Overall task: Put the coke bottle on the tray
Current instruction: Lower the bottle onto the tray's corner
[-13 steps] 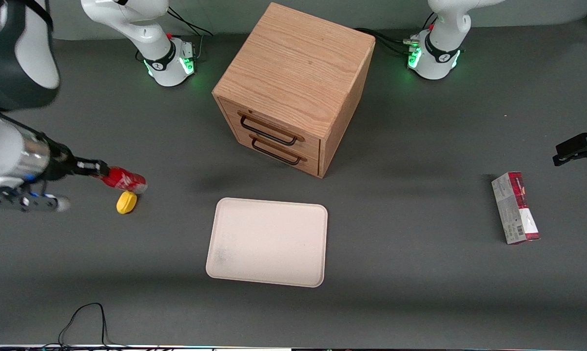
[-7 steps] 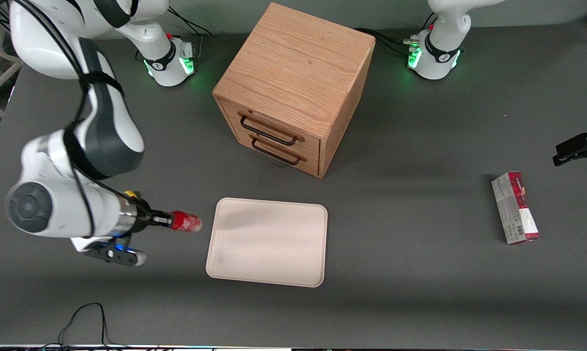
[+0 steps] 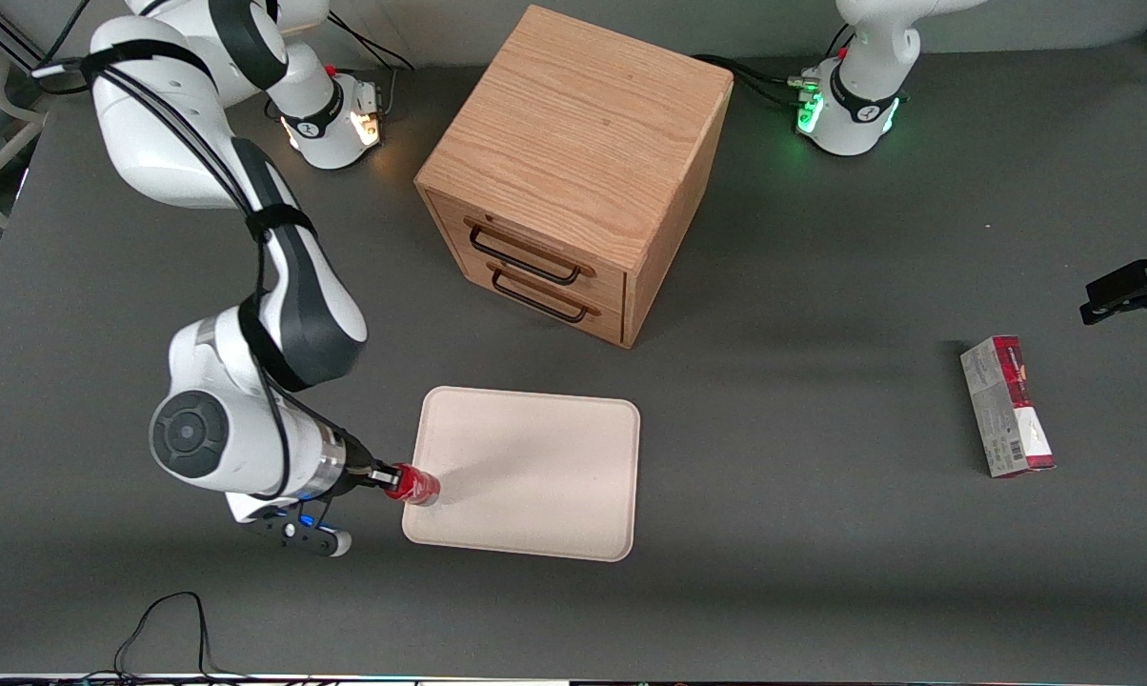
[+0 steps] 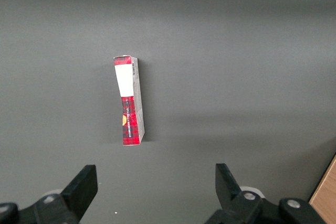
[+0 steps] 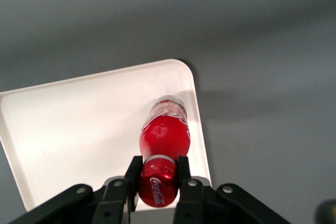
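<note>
My right gripper (image 3: 390, 478) is shut on the cap end of the coke bottle (image 3: 415, 485), a small red bottle with white script. It holds the bottle over the tray's (image 3: 535, 476) corner nearest the working arm and the front camera. The tray is a flat pale cream-pink rectangle. In the right wrist view the fingers (image 5: 184, 174) clamp the red cap of the bottle (image 5: 164, 132), whose clear base points down at the tray (image 5: 79, 129) close to its rim. I cannot tell whether the base touches the tray.
A wooden two-drawer cabinet (image 3: 573, 171) stands farther from the front camera than the tray. A red and grey carton (image 3: 1006, 406) lies toward the parked arm's end of the table, also shown in the left wrist view (image 4: 129, 100). A black cable (image 3: 169, 624) lies at the table's near edge.
My right gripper has carried the coke bottle from beside a yellow lump, toward the tray and nearer the front camera, and now holds it over the tray's corner. The yellow lump is now hidden.
</note>
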{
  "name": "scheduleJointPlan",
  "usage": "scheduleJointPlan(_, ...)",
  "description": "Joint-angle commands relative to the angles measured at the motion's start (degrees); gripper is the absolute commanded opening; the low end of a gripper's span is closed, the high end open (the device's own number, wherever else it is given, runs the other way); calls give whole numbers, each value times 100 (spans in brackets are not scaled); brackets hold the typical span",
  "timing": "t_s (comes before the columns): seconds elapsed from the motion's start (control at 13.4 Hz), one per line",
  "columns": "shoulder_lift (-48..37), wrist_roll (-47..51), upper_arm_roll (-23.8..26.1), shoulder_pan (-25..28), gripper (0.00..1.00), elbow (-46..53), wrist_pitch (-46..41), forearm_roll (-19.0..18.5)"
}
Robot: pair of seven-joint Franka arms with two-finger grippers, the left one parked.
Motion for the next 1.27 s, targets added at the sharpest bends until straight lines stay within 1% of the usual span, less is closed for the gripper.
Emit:
scheduleJointPlan(0.0, 260, 183, -27, 72, 0, 344, 136, -148)
scheduleJointPlan(0.07, 260, 183, -18, 72, 0, 344, 163, -218)
scheduleJointPlan(0.37, 313, 183, -18, 89, 0, 335, 190, -271)
scheduleJointPlan(0.45, 322, 183, -18, 142, 7, 318, 216, -280)
scheduleJointPlan(0.52, 322, 183, -27, 151, 38, 300, 216, -280)
scheduleJointPlan(0.6, 339, 166, -27, 151, 97, 300, 225, -306)
scheduleJointPlan(0.67, 357, 166, -27, 151, 100, 300, 251, -306)
scheduleJointPlan(1.19, 314, 157, -27, 151, 100, 265, 216, -324)
